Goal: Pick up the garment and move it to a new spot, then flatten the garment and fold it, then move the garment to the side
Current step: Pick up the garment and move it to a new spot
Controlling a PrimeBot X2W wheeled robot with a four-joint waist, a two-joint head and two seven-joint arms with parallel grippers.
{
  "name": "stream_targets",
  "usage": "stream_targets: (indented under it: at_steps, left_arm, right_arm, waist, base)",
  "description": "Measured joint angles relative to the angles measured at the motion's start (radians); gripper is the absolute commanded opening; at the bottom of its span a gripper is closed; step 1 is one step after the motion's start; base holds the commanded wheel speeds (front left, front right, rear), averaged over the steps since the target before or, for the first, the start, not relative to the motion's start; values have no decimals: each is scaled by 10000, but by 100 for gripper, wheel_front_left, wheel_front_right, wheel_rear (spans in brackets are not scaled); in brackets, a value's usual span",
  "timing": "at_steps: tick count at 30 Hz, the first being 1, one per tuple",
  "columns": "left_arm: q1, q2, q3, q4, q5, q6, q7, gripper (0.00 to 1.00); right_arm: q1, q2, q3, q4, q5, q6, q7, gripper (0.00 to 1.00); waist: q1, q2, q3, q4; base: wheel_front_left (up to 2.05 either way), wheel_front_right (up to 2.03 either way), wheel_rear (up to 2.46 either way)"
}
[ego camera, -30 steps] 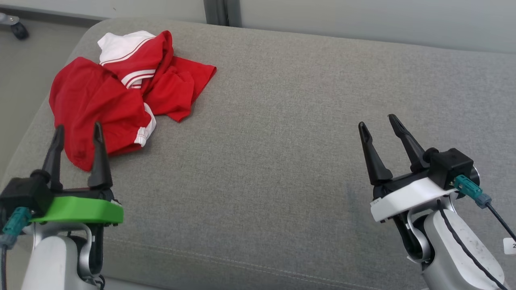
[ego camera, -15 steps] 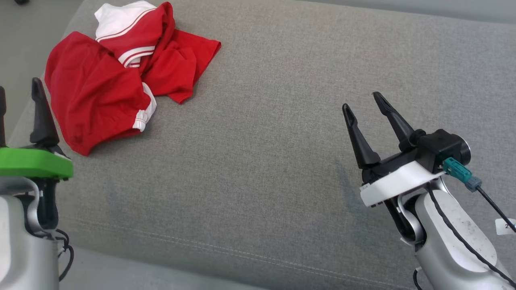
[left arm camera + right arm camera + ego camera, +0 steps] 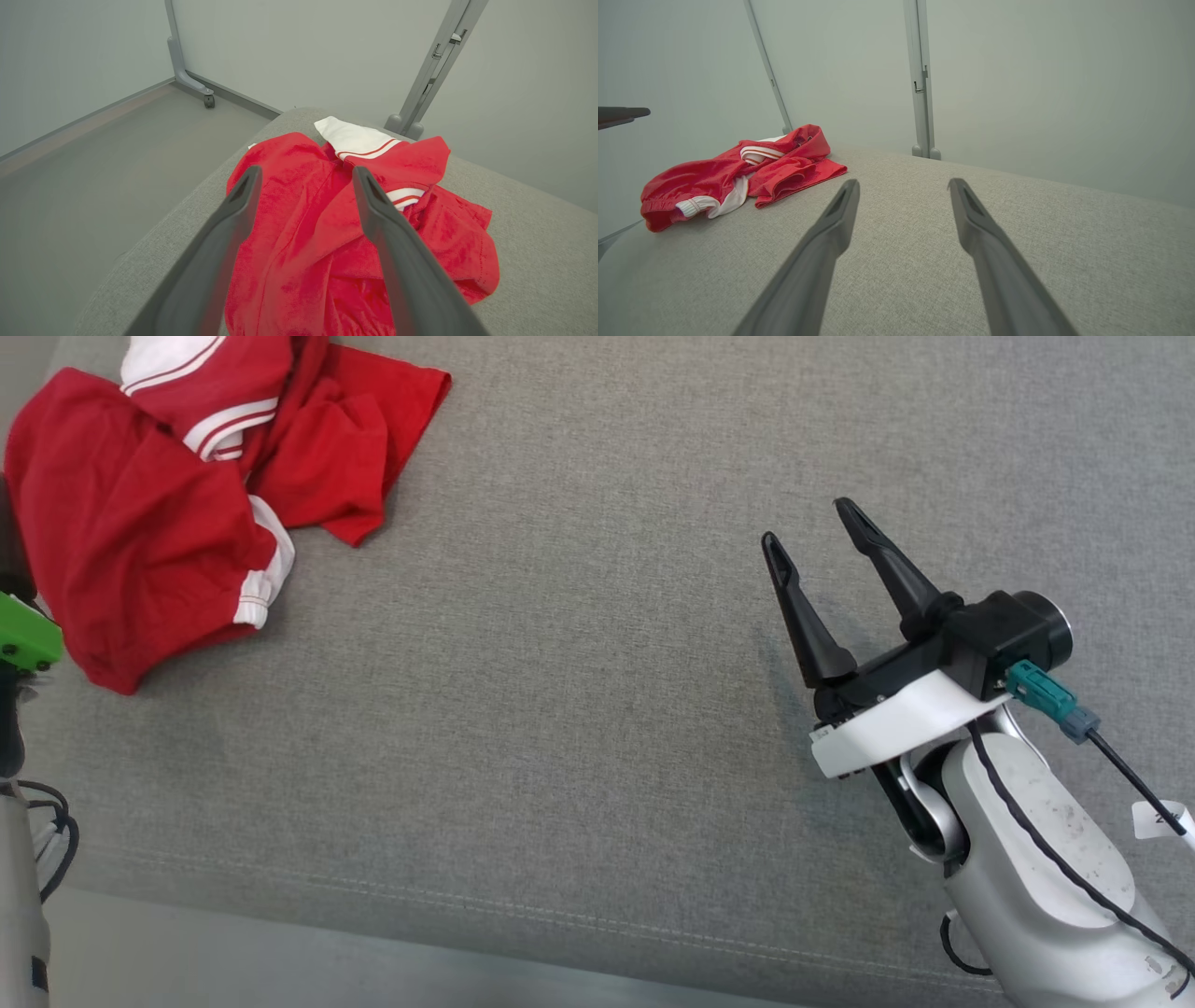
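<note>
1. Two grippers, and neither has anything in it. The left gripper [image 3: 307, 171] has its fingers spread wide and points at the garment [image 3: 327, 242] from close by. The right gripper [image 3: 808, 523] is spread just as wide over bare cushion [image 3: 560, 691], well apart from the cloth.
2. The garment lies crumpled at the cushion's far left corner, near the edge that drops to the floor [image 3: 93, 163].
3. The step in hand, as I judge it, is the pick-up, and the left arm is the one placed for it.
4. To do it well, come down on a raised fold near the middle of the heap, not on a flat single layer. A ridge gives the fingers something to close round.
5. Close fully before lifting, and lift straight up so loose parts do not slide off the edge.
6. The cloth is red, soft and thin-looking, with white ribbed trim [image 3: 350, 137] that carries red stripes. It sits in deep, rounded folds.
7. The cushion is grey woven fabric, slightly coarse, with a stitched seam [image 3: 467, 901] along its near side. It will likely hold the cloth a little if the cloth is dragged.
</note>
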Motion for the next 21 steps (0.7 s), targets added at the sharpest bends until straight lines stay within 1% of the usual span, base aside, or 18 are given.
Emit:
stream_targets:
  at_steps: [8,13,18,21]
  left_arm:
    - [-920,435,362,1214,-322,-2,823,100]
    - [-1203,575,426,1871,-322,4,1177,100]
    - [-1423,612,288,2520,-322,8,1473,100]
    - [-1526,522,153,2888,-387,2,1906,100]
  right_arm:
    - [-516,50,81,29,-151,4,-2,100]
    - [-692,48,100,27,-284,29,-2,100]
    - [-1007,35,61,-98,-428,29,-4,100]
    - [-1079,4,8,-134,-441,23,-4,100]
  waist:
    - [0,0,621,-468]
    - [0,0,887,-697]
    - [0,0,1124,-924]
    - [0,0,1232,-977]
  base:
    - [0,0,0]
    - [0,0,0]
    - [0,0,0]
    - [0,0,0]
